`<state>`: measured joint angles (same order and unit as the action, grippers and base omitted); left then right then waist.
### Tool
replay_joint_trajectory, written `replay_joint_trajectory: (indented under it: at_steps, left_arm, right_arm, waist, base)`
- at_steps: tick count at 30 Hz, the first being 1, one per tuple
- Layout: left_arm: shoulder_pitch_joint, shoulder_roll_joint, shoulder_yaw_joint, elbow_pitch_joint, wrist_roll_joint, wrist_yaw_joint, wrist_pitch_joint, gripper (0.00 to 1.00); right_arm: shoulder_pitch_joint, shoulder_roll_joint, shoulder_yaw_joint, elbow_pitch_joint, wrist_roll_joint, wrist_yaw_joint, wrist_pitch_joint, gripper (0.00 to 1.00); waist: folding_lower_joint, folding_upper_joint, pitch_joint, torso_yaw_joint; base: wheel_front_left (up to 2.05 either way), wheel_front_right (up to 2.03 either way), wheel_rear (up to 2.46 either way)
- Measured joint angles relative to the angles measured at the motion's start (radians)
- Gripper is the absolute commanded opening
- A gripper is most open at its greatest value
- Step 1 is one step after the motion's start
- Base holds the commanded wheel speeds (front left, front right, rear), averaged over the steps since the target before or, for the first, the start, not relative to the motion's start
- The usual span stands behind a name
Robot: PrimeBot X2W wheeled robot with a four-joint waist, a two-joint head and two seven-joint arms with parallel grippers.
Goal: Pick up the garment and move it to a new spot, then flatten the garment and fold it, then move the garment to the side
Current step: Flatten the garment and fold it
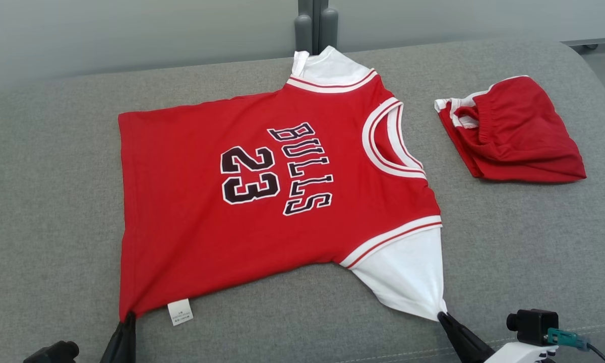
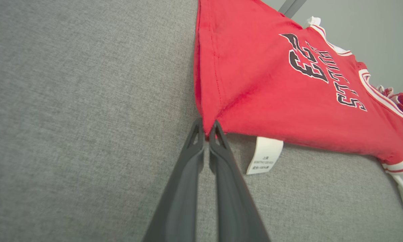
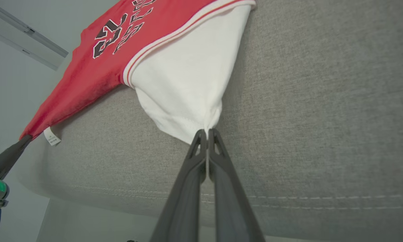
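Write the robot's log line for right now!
left gripper: shut on jersey hem corner | right gripper: shut on white sleeve | jersey: spread on grey cushion | red shorts: lying apart

Head view high, downward; wrist views low, close; shared jersey [image 1: 181,212]

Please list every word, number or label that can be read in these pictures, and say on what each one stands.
"BULLS": black letters with white outlines, on the chest of the red jersey.
"23": the same style, beside that word on the jersey.
White care label at the jersey's hem: it has print, but too small to read.
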<state>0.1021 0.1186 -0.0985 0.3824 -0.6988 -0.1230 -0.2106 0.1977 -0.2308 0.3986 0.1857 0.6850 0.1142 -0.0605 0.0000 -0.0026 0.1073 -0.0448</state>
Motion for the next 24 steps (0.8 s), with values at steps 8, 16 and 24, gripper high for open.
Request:
replay_joint_trajectory:
  at_steps: [8,16,24]
  left_arm:
    - [-0.035,0.000,-0.001,0.015,0.019,0.000,-0.001,0.07]
    - [-0.042,0.000,0.017,0.018,0.026,0.003,-0.012,1.00]
    - [-0.042,0.000,0.062,-0.032,0.029,0.016,-0.030,1.00]
  right_arm:
    - [-0.007,-0.003,0.000,0.013,0.001,0.000,-0.002,0.02]
    - [-0.012,-0.002,-0.006,0.039,0.000,0.000,-0.010,1.00]
    - [-0.013,-0.009,-0.022,0.054,-0.001,0.000,-0.021,1.00]
  waist:
    - [0.0000,0.0000,0.012,-0.009]
    - [0.0000,0.0000,0.018,-0.013]
    - [0.0000,0.0000,0.024,-0.018]
  base:
    - [0.00,0.00,0.00]
    - [0.00,0.00,0.00]
    - [0.00,0.00,0.00]
